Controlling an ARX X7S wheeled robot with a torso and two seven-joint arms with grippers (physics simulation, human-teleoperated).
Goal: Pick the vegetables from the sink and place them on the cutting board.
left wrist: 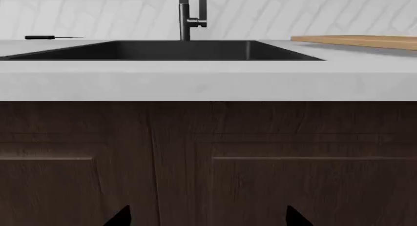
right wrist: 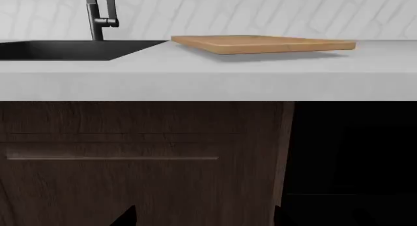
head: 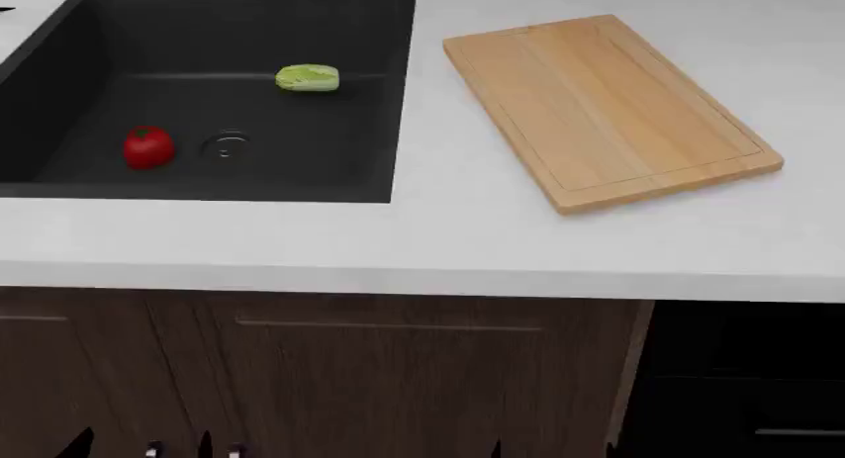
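Sink (head: 79,43) occupies the left part of my head view: a deep black basin set into the pale countertop (head: 436,245). Tomato (head: 148,146) rests on the basin floor, just beside the round metal drain (head: 228,146). Napa cabbage (head: 307,78) lies farther back, against the rear wall of the basin and apart from the tomato. Cutting board (head: 608,112) lies flat on the countertop to the right of the sink, turned at an angle to the counter edge, and carries nothing.

My left gripper (left wrist: 207,217) sits low, facing the dark wood cabinet doors (left wrist: 208,162) below the counter. Only its two dark fingertips show, spread wide with nothing between them. My right gripper (right wrist: 203,216) is likewise low before the cabinet front, its fingertips parted and empty. Both are well apart from the vegetables.

From the left wrist view, the black faucet (left wrist: 190,16) stands behind the sink, and a knife with a black handle lies on the counter to its left.
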